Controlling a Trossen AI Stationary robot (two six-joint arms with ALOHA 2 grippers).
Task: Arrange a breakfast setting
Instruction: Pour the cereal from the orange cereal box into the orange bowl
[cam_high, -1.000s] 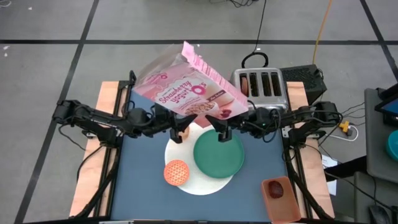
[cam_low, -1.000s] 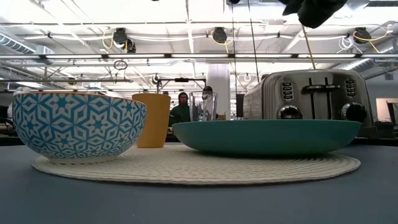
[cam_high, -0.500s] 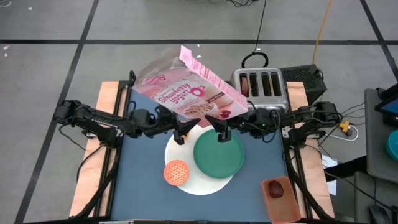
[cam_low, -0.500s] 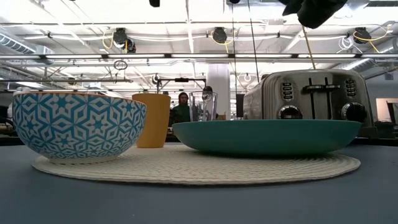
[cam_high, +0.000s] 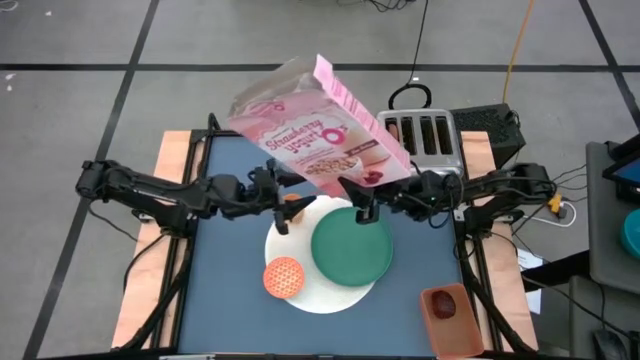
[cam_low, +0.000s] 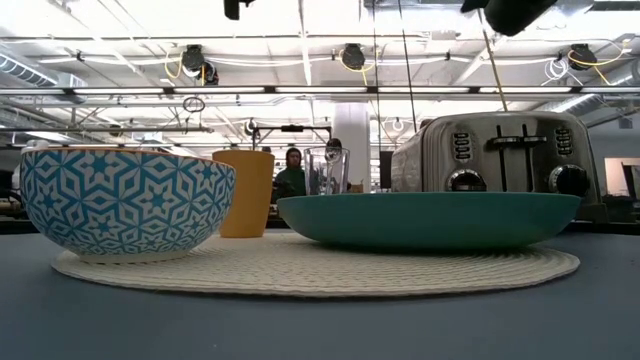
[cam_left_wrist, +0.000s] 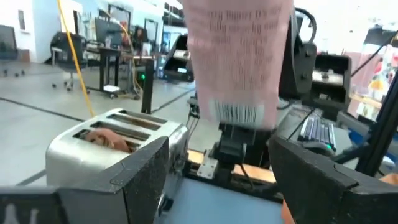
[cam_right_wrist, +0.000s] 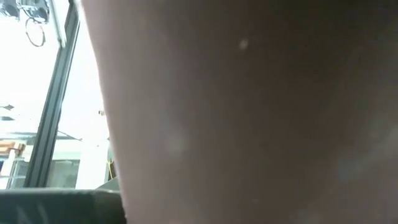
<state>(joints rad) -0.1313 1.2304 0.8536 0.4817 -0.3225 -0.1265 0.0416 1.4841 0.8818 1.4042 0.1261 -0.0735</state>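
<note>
We see the right gripper (cam_high: 366, 212) clamped on the lower end of a pink cereal box (cam_high: 318, 132), held above the green plate (cam_high: 351, 248). The box's long axis tilts up and away toward the table's far left; its label reads "Strawberry yogurt O's". The left gripper (cam_high: 281, 216) hangs open beside the orange cup (cam_high: 296, 208).

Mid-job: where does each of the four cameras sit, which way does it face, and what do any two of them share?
High: overhead, slanting down; both arms, right gripper holding the cereal box.
Low: table height, level across green plate, patterned bowl; arm tips at top.
Left wrist: facing toaster and box; own fingers apart.
Right wrist: filled by the box.
Shared: toaster in high, low, left wrist.
</note>
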